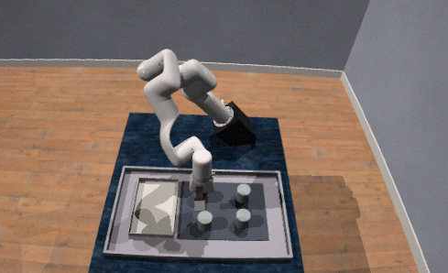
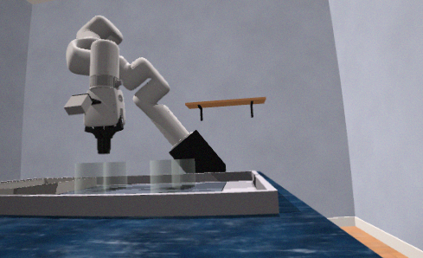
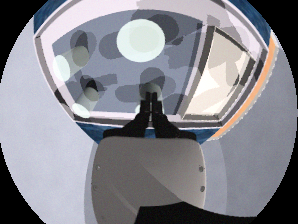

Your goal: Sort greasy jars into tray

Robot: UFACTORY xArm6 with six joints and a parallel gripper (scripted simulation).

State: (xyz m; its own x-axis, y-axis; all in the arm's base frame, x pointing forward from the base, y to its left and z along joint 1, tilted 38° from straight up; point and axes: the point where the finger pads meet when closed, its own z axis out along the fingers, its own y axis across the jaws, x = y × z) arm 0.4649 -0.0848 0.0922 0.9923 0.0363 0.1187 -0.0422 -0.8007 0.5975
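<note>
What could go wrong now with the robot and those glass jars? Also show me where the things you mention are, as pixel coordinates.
The closed black gripper (image 2: 104, 152) (image 3: 150, 99) hangs above one jar, so coming straight down might knock or tip it.

The pale green glass jars (image 1: 204, 221) (image 2: 161, 177) (image 3: 141, 40) look alike and any grease is invisible, so the robot might sort one wrongly.

The shallow, pale rectangular tray (image 1: 176, 206) (image 3: 198, 75) has a raised rim, so a jar lowered carelessly could end up balanced on it.
</note>
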